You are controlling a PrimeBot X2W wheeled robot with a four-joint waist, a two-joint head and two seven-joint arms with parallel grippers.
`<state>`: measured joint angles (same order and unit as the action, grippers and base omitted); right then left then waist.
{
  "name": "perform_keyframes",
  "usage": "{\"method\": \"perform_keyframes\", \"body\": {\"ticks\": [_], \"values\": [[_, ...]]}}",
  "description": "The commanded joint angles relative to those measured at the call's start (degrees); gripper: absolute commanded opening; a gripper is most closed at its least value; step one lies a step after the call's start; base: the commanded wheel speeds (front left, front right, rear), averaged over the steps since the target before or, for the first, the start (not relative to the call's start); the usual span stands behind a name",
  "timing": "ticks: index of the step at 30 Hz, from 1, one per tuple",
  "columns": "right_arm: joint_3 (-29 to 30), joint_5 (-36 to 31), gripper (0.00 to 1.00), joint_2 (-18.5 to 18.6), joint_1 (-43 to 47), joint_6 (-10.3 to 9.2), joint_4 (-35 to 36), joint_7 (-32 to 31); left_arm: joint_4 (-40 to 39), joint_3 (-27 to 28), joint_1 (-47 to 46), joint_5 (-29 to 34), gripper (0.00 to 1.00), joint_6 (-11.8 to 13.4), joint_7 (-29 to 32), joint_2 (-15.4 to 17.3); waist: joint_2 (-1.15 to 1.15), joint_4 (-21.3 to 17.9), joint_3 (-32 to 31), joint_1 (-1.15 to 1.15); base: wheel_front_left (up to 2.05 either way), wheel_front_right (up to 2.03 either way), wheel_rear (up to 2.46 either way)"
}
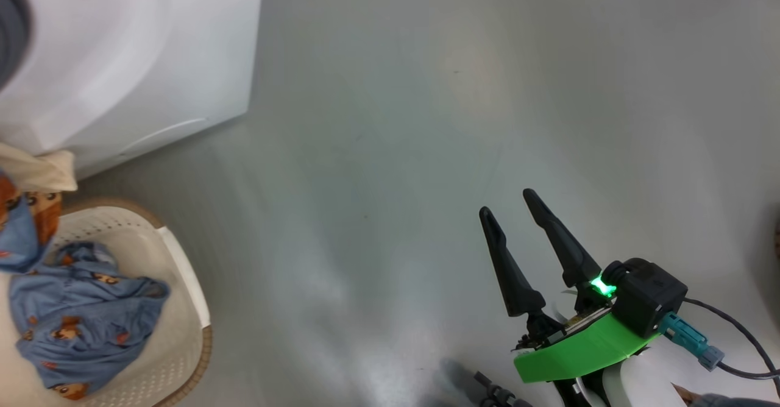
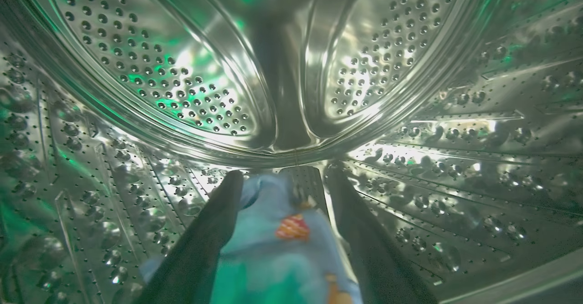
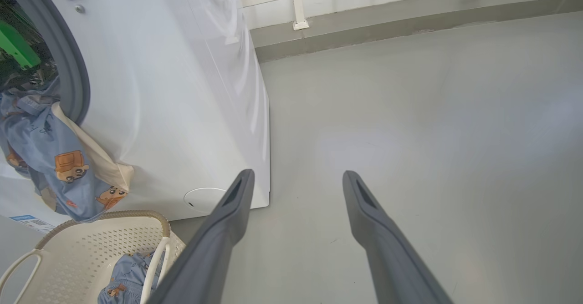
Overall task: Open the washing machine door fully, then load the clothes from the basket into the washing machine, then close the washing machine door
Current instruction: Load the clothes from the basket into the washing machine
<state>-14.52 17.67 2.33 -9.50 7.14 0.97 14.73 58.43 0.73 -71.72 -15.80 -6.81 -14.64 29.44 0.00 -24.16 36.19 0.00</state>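
Left pincer (image 2: 282,176) spread inside big white front-loading washing machine (image 3: 182,90), light blue bear-print clothes (image 2: 273,254) lying in its gap; more in cream perforated plastic basket (image 1: 177,334) at machine's foot. I'd call loading midway, door-closing left.

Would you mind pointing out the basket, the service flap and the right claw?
basket (image 3: 82,249): right wrist view, perforated inner wall.
service flap (image 3: 202,199): right wrist view, its centre.
right claw (image 1: 507,203): head view, midway between its fingertips.

Basket (image 1: 183,291) half beyond left edge
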Motion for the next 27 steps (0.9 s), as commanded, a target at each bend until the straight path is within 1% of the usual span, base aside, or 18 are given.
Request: {"method": "perform_keyframes", "body": {"ticks": [1, 8, 14, 16, 24, 25, 27], "values": [[-1.5, -0.1, 1.00, 0.5, 0.3, 0.35, 0.7, 0.3, -0.2, 0.1, -0.9, 0.8, 1.00, 0.7, -0.3, 2.3, 0.00, 1.0, -1.1, 0.00, 0.00, 0.00, 0.00], [-1.7, -0.6, 1.00, 0.5, -0.6, 0.35, -0.9, 0.3, 1.0, -1.1, 0.9, 1.0, 1.00, 1.8, -0.3, -1.4, 0.00, 4.0, -4.0, 0.00, 0.00, 0.00, 0.00], [-1.3, -0.9, 1.00, 0.5, -1.2, 0.35, -2.1, 0.3, -0.5, -0.3, 4.2, 0.1, 1.00, 3.1, -0.3, -4.8, 0.00, 6.8, -6.0, 0.00, 0.00, 0.00, 0.00], [-1.0, -1.1, 1.00, 0.5, -1.3, 0.35, -2.5, 0.3, -2.1, -0.6, 5.8, 0.7, 1.00, 3.7, -0.3, -5.6, 0.00, 7.8, -6.7, 0.00, 0.00, 0.00, 0.00], [0.5, -2.1, 1.00, 0.5, -1.2, 0.35, -4.2, 0.3, -7.4, 0.6, 13.6, -0.6, 1.00, 3.8, -0.4, -11.0, 0.00, 12.3, -10.0, 0.00, 0.00, 0.00, 0.00], [0.5, -2.1, 1.00, 0.5, -1.2, 0.35, -4.2, 0.3, -7.4, 0.6, 13.6, -0.6, 1.00, 3.8, -0.4, -11.0, 0.00, 12.3, -10.0, 0.00, 0.00, 0.00, 0.00], [1.0, -2.4, 1.00, 0.5, -1.1, 0.35, -4.4, 0.3, -9.2, 0.6, 15.7, -0.6, 1.00, 3.6, -0.4, -12.3, 0.00, 13.5, -10.7, 0.00, 0.00, 0.00, 0.00]]}}
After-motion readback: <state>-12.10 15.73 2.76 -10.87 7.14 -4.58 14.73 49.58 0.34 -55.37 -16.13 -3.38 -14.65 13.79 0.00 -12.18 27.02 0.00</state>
